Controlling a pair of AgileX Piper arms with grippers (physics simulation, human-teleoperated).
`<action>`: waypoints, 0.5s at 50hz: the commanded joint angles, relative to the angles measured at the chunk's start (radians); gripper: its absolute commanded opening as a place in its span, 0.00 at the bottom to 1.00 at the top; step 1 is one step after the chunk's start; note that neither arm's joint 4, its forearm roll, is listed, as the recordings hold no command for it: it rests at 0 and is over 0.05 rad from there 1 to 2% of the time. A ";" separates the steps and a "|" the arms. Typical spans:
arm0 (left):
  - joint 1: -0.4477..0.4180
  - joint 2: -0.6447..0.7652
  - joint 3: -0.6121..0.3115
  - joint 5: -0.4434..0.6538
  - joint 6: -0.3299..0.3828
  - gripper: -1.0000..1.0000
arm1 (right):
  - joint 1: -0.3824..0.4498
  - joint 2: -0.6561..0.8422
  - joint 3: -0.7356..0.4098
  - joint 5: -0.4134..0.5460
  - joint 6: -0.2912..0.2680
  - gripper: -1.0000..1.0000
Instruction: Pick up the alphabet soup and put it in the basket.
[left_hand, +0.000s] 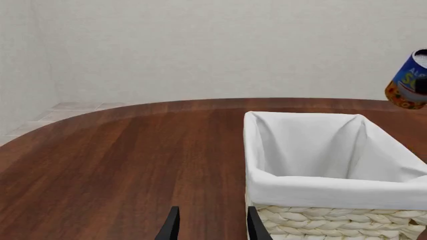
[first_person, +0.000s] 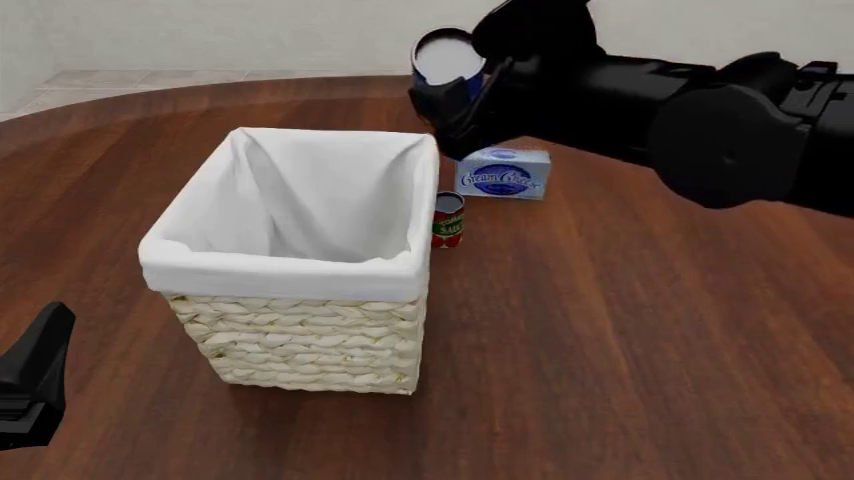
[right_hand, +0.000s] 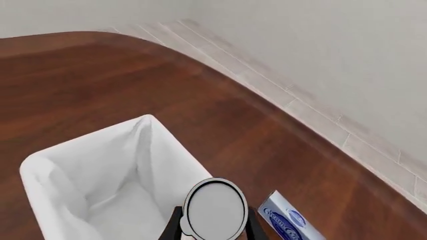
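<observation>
Pale walls behind, dark wood counter (first_person: 627, 340) below, and the right gripper (first_person: 461, 95) has its jaws clamped on the alphabet soup (first_person: 447, 62), lifted and tilted, hanging near the far right corner of the basket (first_person: 307, 340). It looks short of the opening, so letting go now could bounce the can off the rim onto the red can (first_person: 449, 220) or the cream cheese box (first_person: 503, 175). The left gripper (left_hand: 208, 225) sits low beside the basket, jaws parted, holding nothing.
</observation>
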 joint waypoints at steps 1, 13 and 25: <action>0.000 0.000 0.000 0.000 0.000 1.00 | 0.038 0.009 -0.048 0.006 0.021 0.00; 0.000 0.000 0.000 0.000 0.000 1.00 | 0.065 0.026 -0.073 0.008 0.020 0.00; 0.000 0.000 0.000 0.000 0.000 1.00 | 0.095 0.048 -0.087 0.001 0.025 0.00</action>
